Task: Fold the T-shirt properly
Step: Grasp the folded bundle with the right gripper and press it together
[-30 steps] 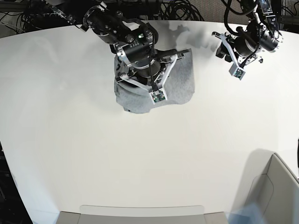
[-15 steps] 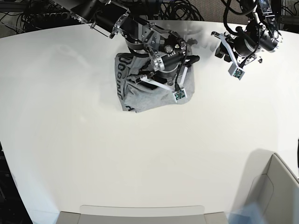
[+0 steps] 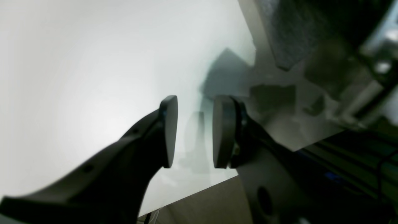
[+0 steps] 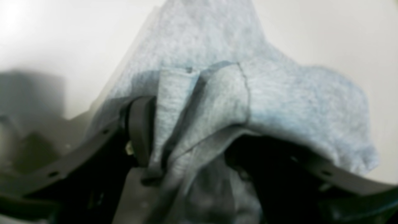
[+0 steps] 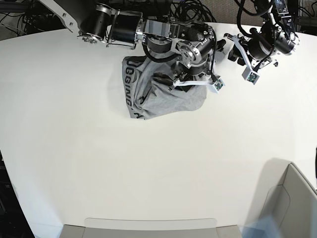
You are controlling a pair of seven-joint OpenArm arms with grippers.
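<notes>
The grey T-shirt (image 5: 153, 99) lies bunched at the back middle of the white table (image 5: 99, 163), with black lettering (image 5: 130, 87) along its left edge. My right gripper (image 5: 198, 85) hovers over the shirt's right side. In the right wrist view its jaws stand wide apart, so the right gripper (image 4: 189, 137) is open. A fold of the T-shirt (image 4: 279, 99) sits between the fingers and drapes over the right one. My left gripper (image 5: 250, 74) hangs above bare table at the back right. Seen from the left wrist, the left gripper (image 3: 194, 130) is open, with nothing between its pads.
A grey bin (image 5: 292, 198) stands at the front right corner. A flat tray edge (image 5: 148, 225) lies along the front. Cables (image 5: 193, 10) crowd the space behind the table's far edge.
My right arm swept rightwards across the shirt, pulling fabric with it, and its jaws spread wide. The lettering on the left edge came into view. The left arm stayed still.
</notes>
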